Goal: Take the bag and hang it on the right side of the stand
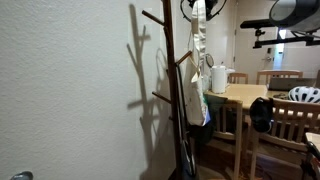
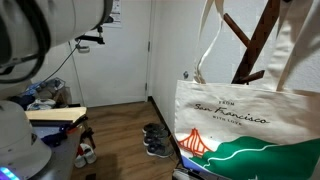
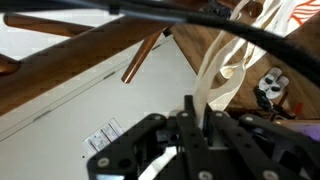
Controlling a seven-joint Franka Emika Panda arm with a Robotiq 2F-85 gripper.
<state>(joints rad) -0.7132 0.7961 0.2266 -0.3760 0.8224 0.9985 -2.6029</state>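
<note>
Room with pale walls, wood floor (image 2: 120, 125) and light table (image 1: 245, 95) is showing; bag (image 1: 196, 95) is hanging upright just beside the stand (image 1: 172, 90), long axis vertical, handles (image 3: 215, 80) pointing up; fingers (image 3: 188, 115) are pinching the handles

Both exterior views on stand (image 1: 171, 70) and bag (image 2: 245, 120)

A textured off-white wall (image 1: 70, 90) is seen beside a light wooden table (image 1: 245, 95) and chairs (image 1: 295, 120); a white paper towel roll is set on the table. Shoes (image 2: 155, 140) are left on a wooden floor (image 2: 115, 130) by a white door (image 2: 125, 50).
</note>
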